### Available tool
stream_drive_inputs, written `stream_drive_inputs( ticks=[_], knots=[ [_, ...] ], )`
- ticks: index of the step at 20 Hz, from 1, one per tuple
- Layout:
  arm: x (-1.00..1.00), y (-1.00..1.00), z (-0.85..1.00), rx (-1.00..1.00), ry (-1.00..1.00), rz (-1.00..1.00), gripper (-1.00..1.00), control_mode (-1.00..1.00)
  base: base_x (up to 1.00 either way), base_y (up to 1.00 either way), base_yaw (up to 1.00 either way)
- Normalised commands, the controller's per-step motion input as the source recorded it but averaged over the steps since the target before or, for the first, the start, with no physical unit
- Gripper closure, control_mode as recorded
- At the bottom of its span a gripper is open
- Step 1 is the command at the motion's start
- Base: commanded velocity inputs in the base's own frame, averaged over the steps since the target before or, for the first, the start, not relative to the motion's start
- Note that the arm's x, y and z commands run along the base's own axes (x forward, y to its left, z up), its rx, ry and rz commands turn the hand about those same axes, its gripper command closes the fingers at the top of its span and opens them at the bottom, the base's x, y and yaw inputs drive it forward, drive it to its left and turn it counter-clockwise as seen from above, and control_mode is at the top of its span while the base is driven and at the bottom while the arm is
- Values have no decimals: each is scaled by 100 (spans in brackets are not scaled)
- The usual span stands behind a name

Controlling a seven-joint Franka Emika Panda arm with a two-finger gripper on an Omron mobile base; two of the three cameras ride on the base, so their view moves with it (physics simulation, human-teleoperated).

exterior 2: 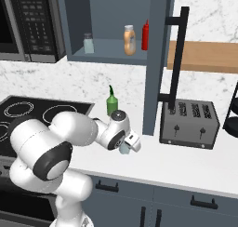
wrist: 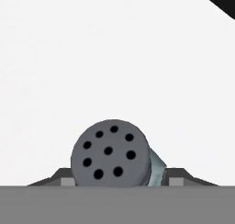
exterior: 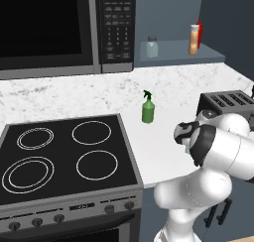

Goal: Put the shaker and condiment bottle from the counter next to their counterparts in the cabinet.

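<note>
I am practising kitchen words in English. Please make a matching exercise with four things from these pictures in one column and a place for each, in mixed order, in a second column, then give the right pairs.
Things:
1. shaker
2. condiment bottle
3. spray bottle
4. toaster

Places:
A. on the counter, right of the stove
B. between the fingers of the gripper
C. on the counter, right of the open cabinet door
D. on the cabinet shelf, beside the red bottle

Pairs: 1-B, 2-D, 3-A, 4-C
</note>
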Motion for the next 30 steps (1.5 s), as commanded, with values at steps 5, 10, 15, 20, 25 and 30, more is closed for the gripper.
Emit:
stream_drive_inputs(
  ticks=[5,10,15,20,25,30],
  knots=[
    [3,0,0,0,-1,0,100,-100,0,0,0],
    [-21,16,54,0,-10,2,100,-100,0,0,0],
    [-8,31,52,0,-9,2,100,-100,0,0,0],
    [-4,46,45,-1,-9,3,100,-100,0,0,0],
    [-2,42,36,-6,-10,4,100,-100,0,0,0],
    [0,31,38,-4,-7,5,100,-100,0,0,0]
  ],
)
